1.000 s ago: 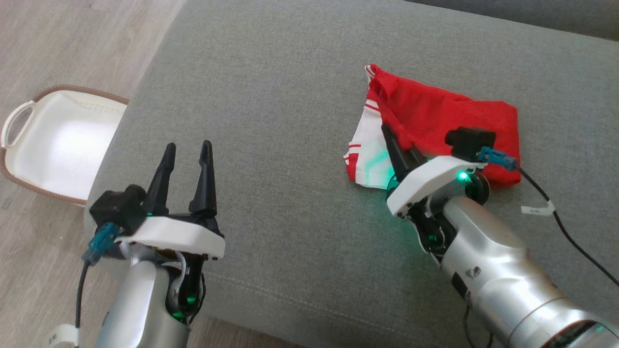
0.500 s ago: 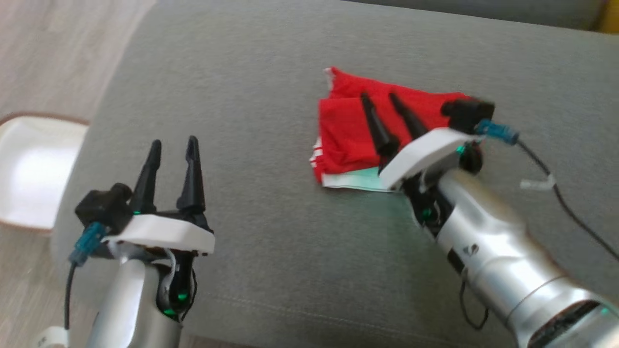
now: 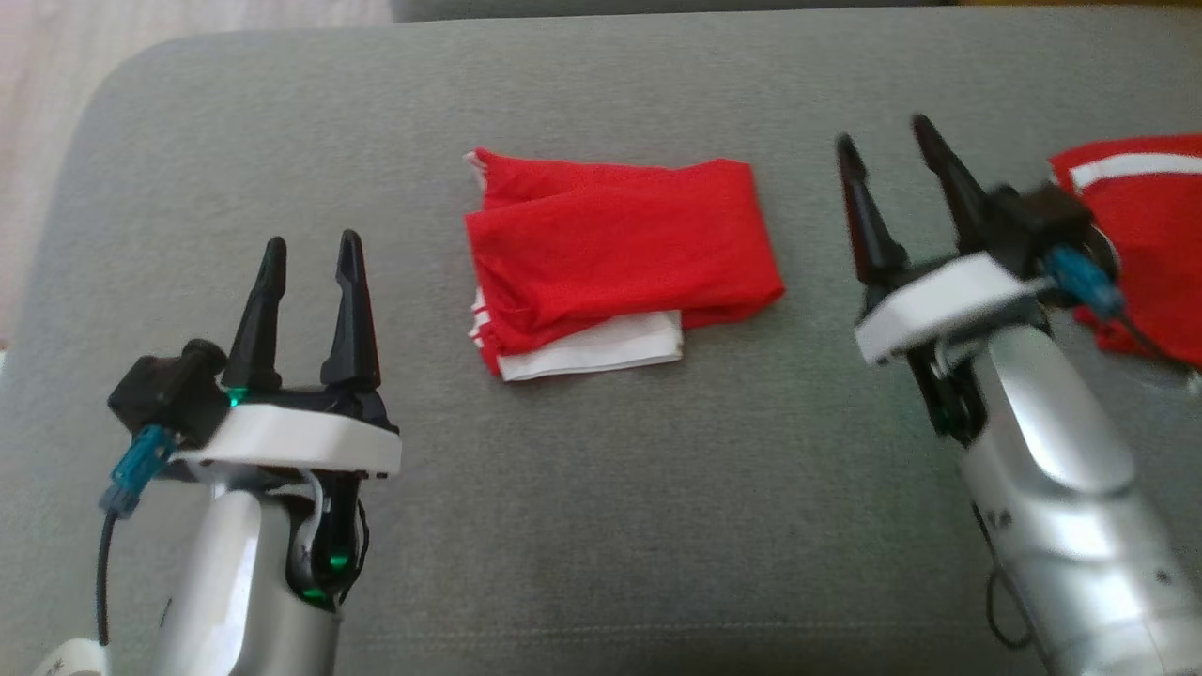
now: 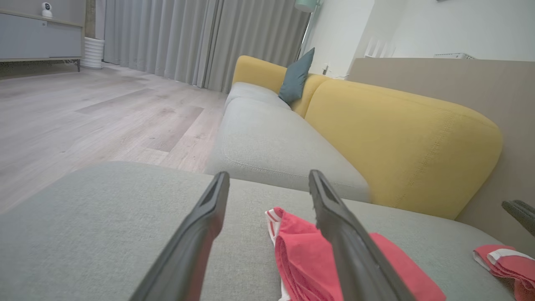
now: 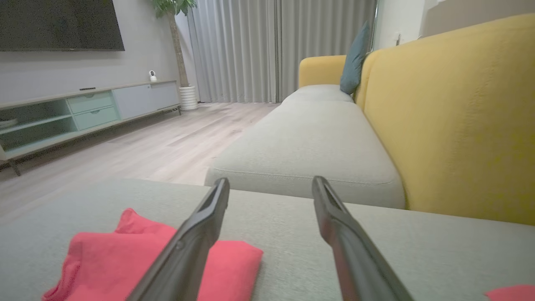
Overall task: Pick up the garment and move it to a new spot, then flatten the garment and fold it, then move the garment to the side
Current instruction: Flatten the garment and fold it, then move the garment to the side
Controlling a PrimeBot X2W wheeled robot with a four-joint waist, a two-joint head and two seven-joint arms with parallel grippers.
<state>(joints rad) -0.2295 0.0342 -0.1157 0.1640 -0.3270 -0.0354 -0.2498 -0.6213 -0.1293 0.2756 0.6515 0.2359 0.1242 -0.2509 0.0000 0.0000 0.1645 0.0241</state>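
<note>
A folded red garment (image 3: pixel 620 249) with a white layer underneath lies flat on the grey cushion (image 3: pixel 601 488), in the middle of the head view. It also shows at the lower right of the left wrist view as the red garment (image 4: pixel 301 251), and at the lower left of the right wrist view as the same garment (image 5: pixel 138 255). My left gripper (image 3: pixel 310 258) hovers open to its left, apart from it. To the garment's right my right gripper (image 3: pixel 892 145) is open and holds nothing.
A second red garment with a white stripe (image 3: pixel 1146 225) lies at the right edge of the cushion, behind my right wrist. A yellow sofa back (image 4: pixel 401 142) rises beyond the cushion, with wooden floor (image 4: pixel 83 113) to the left.
My right gripper has let go of the garment and drawn back to its right. The garment now lies folded with red on top. The head camera has turned, shifting the whole picture.
</note>
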